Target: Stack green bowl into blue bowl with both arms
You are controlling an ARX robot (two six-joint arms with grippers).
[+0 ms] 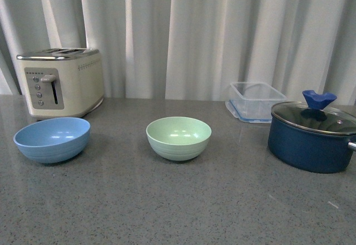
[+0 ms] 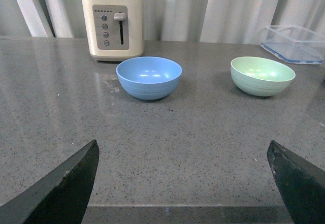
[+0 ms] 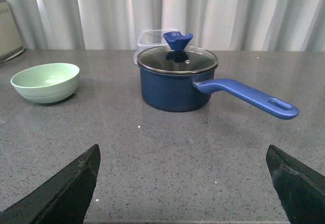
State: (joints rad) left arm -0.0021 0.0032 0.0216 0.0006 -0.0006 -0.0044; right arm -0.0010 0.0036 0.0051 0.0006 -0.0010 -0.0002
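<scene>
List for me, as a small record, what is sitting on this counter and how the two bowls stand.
surface: grey speckled counter
green bowl: mid-counter, upright, empty
blue bowl: to the robot's left of the green bowl, apart from it, upright, empty
toaster: cream, behind the blue bowl
pot: dark blue, glass lid on, far right
clear container: behind the pot
left end effector: open, holding nothing
right end effector: open, holding nothing
stacking: not yet done
</scene>
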